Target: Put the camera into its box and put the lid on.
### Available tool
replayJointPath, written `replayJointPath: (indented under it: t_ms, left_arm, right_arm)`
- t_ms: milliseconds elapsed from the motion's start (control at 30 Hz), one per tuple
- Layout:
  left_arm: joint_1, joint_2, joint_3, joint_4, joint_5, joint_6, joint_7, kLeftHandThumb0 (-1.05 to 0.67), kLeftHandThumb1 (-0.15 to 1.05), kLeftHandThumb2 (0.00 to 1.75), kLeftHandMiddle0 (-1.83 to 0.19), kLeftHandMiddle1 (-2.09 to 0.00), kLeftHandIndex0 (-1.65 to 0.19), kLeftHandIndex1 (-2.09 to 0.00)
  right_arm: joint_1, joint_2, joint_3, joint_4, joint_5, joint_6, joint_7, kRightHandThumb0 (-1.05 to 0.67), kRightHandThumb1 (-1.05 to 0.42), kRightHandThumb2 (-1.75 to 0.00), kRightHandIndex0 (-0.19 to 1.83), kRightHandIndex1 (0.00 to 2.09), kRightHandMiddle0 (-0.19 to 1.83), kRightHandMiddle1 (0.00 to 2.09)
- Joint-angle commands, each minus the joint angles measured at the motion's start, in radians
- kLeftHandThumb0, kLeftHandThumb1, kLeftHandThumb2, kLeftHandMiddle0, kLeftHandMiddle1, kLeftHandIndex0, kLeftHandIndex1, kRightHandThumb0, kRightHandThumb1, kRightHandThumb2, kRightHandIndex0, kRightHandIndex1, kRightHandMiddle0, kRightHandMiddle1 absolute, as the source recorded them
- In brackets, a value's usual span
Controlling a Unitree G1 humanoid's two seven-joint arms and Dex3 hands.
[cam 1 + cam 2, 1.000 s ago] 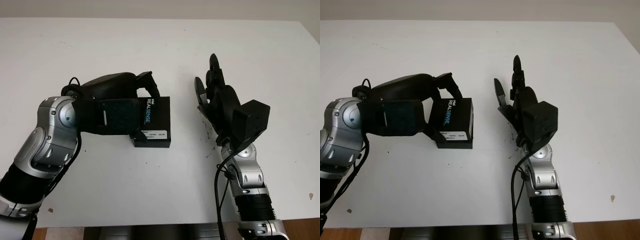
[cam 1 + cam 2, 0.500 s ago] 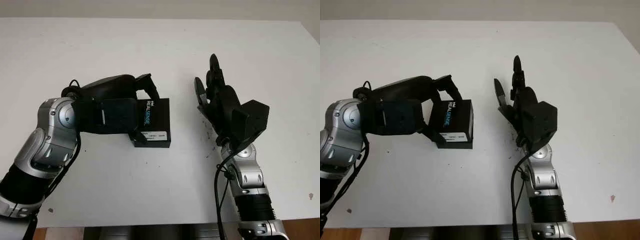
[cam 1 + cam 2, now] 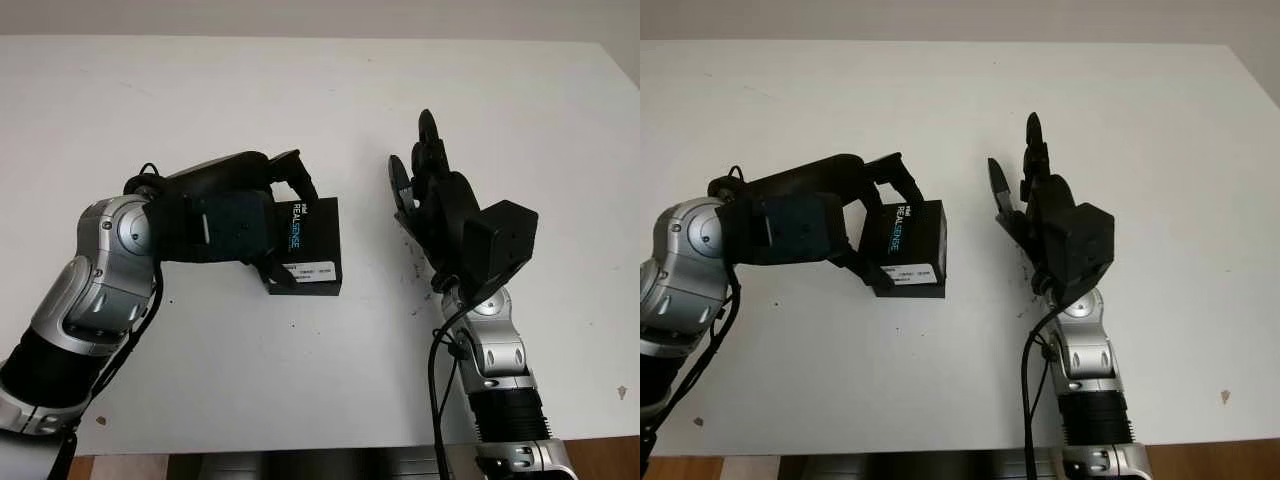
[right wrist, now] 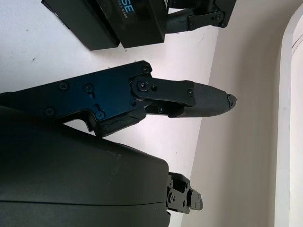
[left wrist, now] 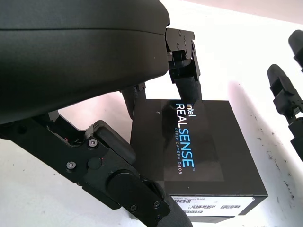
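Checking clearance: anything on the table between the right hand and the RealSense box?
Nothing: bare white table separates the right hand, open, from the RealSense box, seen in both eye views. The left hand is at the box's other side.

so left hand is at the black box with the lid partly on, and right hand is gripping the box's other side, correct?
Not quite. The right hand is open and apart from the box, with bare white table between them, as the left eye view shows. The left hand is holding the lid, not yet fully down on the box.
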Motion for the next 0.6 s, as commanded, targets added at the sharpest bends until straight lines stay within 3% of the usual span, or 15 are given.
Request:
replayJointPath:
  t_ms: [0,567]
  left_arm:
    - [-0.006,-0.003,-0.008,-0.008,0.006,0.004,-0.003,-0.17,0.96,0.05,-0.25,-1.77,-0.16,-1.78]
    - [0.009,-0.019,-0.019,-0.008,0.019,0.003,-0.004,-0.18,0.94,0.05,-0.28,-1.91,-0.18,-1.80]
  right_arm:
    - [0.003,0.001,0.002,-0.009,-0.001,-0.006,-0.003,-0.73,-1.05,-0.48,-0.19,0.05,-0.15,0.05]
    - [0.004,0.003,0.004,-0.006,-0.007,-0.011,-0.006,-0.74,-1.05,-0.48,-0.18,0.06,-0.14,0.06]
